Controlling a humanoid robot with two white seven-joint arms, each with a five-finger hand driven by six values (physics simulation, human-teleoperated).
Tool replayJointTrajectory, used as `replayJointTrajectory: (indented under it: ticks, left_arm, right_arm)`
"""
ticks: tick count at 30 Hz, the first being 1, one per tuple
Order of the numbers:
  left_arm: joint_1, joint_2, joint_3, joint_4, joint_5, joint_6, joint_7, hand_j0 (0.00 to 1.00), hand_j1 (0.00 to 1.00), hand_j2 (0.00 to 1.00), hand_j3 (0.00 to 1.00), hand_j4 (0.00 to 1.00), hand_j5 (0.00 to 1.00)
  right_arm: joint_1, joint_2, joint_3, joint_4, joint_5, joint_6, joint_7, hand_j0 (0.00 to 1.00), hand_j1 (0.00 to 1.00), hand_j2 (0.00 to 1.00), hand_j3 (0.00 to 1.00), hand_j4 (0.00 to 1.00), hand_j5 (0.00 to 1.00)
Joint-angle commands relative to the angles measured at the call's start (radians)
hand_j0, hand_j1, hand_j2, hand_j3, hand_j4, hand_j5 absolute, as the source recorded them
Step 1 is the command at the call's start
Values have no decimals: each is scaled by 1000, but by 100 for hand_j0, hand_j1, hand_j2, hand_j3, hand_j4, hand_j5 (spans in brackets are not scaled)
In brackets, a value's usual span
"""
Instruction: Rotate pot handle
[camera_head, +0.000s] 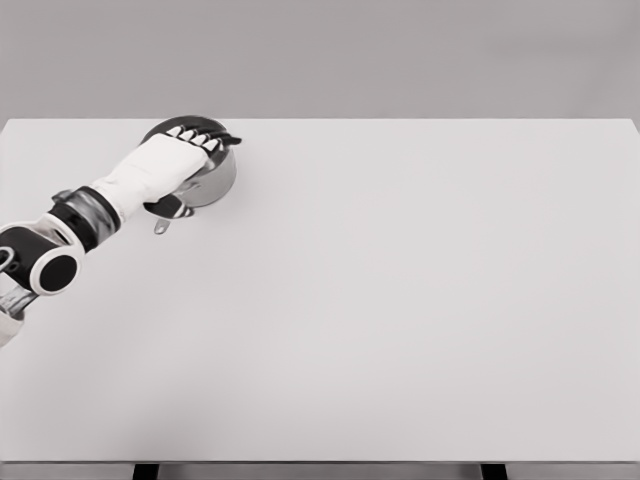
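Observation:
A small steel pot (210, 180) stands at the far left of the white table (400, 300). Its handle (163, 223) pokes out toward the lower left, mostly hidden under my wrist. My left hand (195, 140) lies over the pot's top, fingers stretched across the opening to the far rim, black fingertips (225, 138) at the rim. The thumb (165, 208) sits low beside the pot's near wall. Whether the fingers press on the pot is unclear. My right arm does not show.
The left forearm (60, 250) enters from the lower left edge. The table's far edge (400, 120) runs just behind the pot; a grey wall rises beyond it.

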Motion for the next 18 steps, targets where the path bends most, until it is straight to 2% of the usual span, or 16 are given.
replayJointTrajectory:
  ticks: [1, 6, 9, 18]
  left_arm:
    - [0, 7, 4, 0, -2, -1, 1, 100, 100, 100, 100, 100, 100]
    - [2, 7, 5, 1, -4, 1, 2, 100, 100, 100, 100, 100, 100]
    - [34, 21, 38, 1, -25, -1, 2, 100, 100, 100, 100, 100, 100]
    - [34, 33, 41, 1, -27, -1, 1, 100, 100, 100, 100, 100, 100]
  right_arm:
    - [0, 0, 0, 0, 0, 0, 0, 100, 100, 100, 100, 100, 100]
    - [0, 0, 0, 0, 0, 0, 0, 100, 100, 100, 100, 100, 100]
    - [0, 0, 0, 0, 0, 0, 0, 100, 100, 100, 100, 100, 100]
    - [0, 0, 0, 0, 0, 0, 0, 100, 100, 100, 100, 100, 100]
